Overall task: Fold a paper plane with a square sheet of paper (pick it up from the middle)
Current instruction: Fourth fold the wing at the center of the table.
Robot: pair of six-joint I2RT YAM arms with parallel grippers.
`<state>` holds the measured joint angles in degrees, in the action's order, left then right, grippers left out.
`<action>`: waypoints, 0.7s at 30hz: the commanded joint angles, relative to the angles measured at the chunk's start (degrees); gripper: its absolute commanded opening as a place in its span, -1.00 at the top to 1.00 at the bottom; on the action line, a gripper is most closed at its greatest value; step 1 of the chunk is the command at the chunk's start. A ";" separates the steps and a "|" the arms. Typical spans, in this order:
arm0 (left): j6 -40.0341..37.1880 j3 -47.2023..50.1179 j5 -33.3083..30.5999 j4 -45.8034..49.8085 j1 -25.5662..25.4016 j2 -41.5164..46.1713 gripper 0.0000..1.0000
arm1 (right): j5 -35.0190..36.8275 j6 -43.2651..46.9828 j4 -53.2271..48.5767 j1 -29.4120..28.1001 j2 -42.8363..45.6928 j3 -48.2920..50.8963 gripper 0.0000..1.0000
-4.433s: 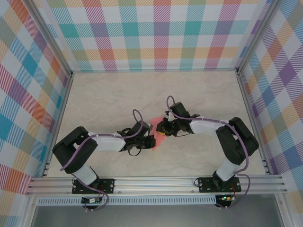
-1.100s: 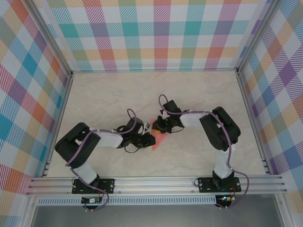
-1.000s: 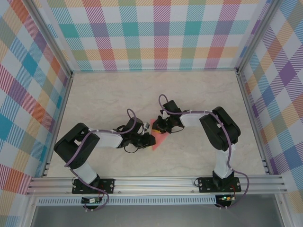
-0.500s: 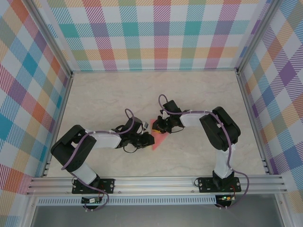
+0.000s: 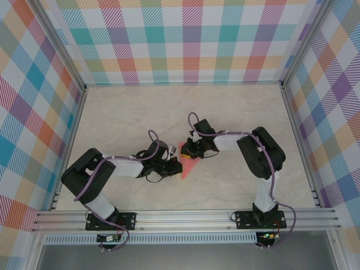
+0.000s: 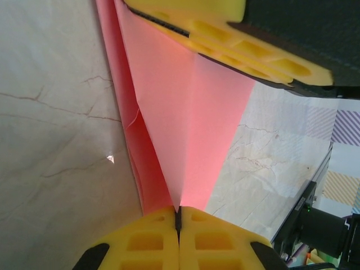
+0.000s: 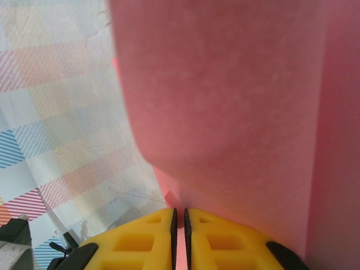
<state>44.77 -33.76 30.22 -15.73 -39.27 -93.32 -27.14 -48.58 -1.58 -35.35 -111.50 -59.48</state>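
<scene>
Creasing was in hand: the sheet of paper, at tabletop centre, was clamped at its 6 o'clock tip by the left tool and, apparently, at 12 o'clock by the right tool. Careful alignment was called for next.

Left gripper: jaws pinched on paper. Right gripper: likewise. Left arm, right arm: low, bent inward.

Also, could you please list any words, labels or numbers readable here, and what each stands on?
None can be read.
The folded pink paper is plain, and the yellow finger pads and the checked walls carry no lettering.
Any marking on the arm bases is too small to tell.
</scene>
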 commanded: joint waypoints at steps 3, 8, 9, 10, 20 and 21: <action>-2.28 0.97 6.23 -0.27 0.18 -2.41 0.90 | 2.11 1.11 -3.95 -0.33 -3.63 0.95 0.70; -3.19 1.06 5.52 2.28 0.24 -2.24 0.87 | 2.20 1.46 -4.36 -0.32 -3.53 0.90 0.70; -3.26 0.99 5.36 2.59 0.24 -2.05 0.86 | 2.24 1.47 -4.33 -0.28 -3.59 0.86 0.71; -3.29 0.82 5.29 3.07 0.24 -1.70 0.84 | 2.21 1.47 -4.32 -0.33 -3.70 0.78 0.71; -4.43 -0.78 6.19 6.44 0.16 -0.48 0.81 | 2.29 1.64 -4.65 -0.26 -3.79 0.77 0.71; -4.43 -0.85 6.26 6.56 0.23 -0.75 0.82 | 2.31 1.64 -4.68 -0.33 -3.81 0.75 0.71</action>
<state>41.89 -34.02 34.04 -12.91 -38.92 -94.65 -27.51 -48.34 -1.58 -35.35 -111.61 -59.48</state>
